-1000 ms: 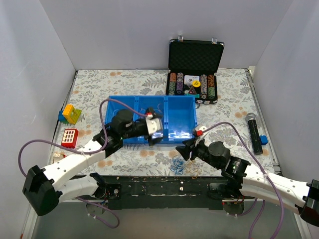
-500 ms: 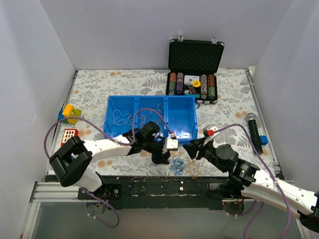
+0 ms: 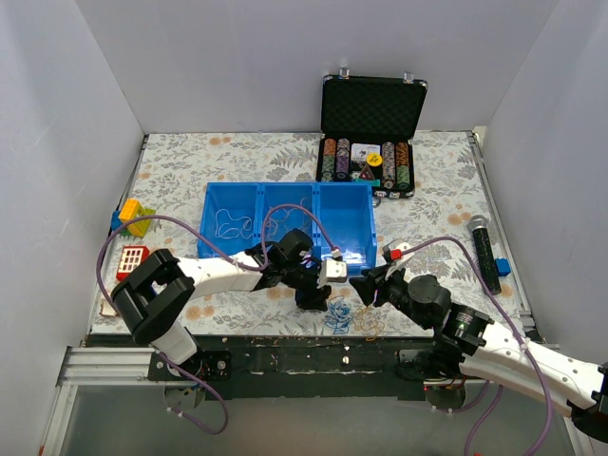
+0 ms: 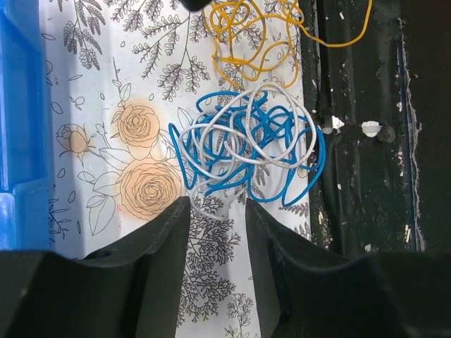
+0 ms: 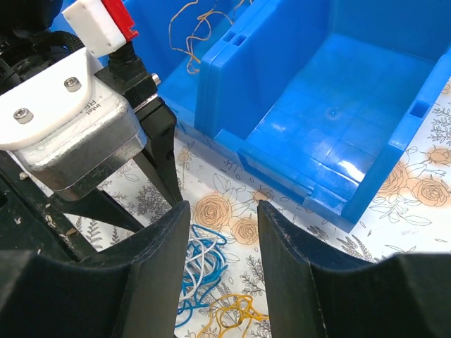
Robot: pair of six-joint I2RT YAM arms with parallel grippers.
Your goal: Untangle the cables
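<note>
The cables lie on the floral cloth near the table's front edge. They are a blue and white tangle (image 3: 335, 312) (image 4: 250, 144) (image 5: 201, 271) with a yellow bundle (image 3: 370, 322) (image 4: 254, 35) (image 5: 229, 317) right beside it. My left gripper (image 3: 314, 300) (image 4: 217, 211) is down at the tangle's left side. Its jaws stand narrowly apart, with one white loop (image 4: 211, 206) reaching between the tips. My right gripper (image 3: 365, 288) (image 5: 223, 208) hovers open above the cloth between the tangle and the bin, with nothing in it.
A blue three-compartment bin (image 3: 346, 259) stands just behind both grippers, with thin wires in its left and middle compartments. Further off are an open poker chip case (image 3: 370, 104), a microphone (image 3: 484, 252) and toy bricks (image 3: 133, 217). A black rail (image 4: 366, 176) borders the cables.
My left arm swung from over the bin down to the front, beside the tangle, and its jaws narrowed. The right gripper edged slightly to the right.
</note>
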